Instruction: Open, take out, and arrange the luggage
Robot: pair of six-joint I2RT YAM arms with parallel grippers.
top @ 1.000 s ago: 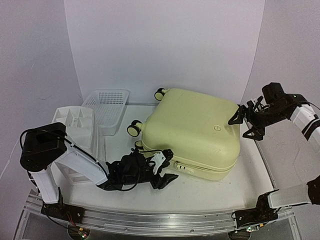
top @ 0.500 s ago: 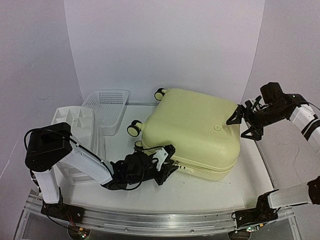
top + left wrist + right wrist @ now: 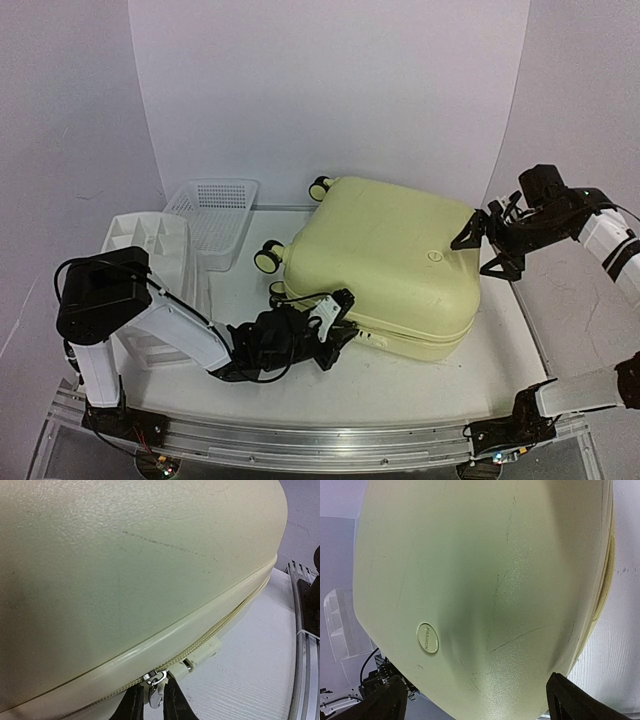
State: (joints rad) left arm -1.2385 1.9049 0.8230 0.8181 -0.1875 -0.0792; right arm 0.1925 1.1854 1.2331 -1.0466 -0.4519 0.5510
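Luggage (image 3: 385, 262) — one; wheels (image 3: 267, 257) — perhaps three

White mesh basket (image 3: 213, 214) just beside white drawer unit (image 3: 150, 243)

Top view: bright, even, diffuse light; large pale-yellow hard-shell suitcase (image 3: 385, 265) throws soft shadow on white tabletop (image 3: 420, 385). L wrist: nearest shell soft, small silver zipper pull (image 3: 155, 694) sharper. R wrist: dim shaded patch mid-shell, wide-angle bulge.
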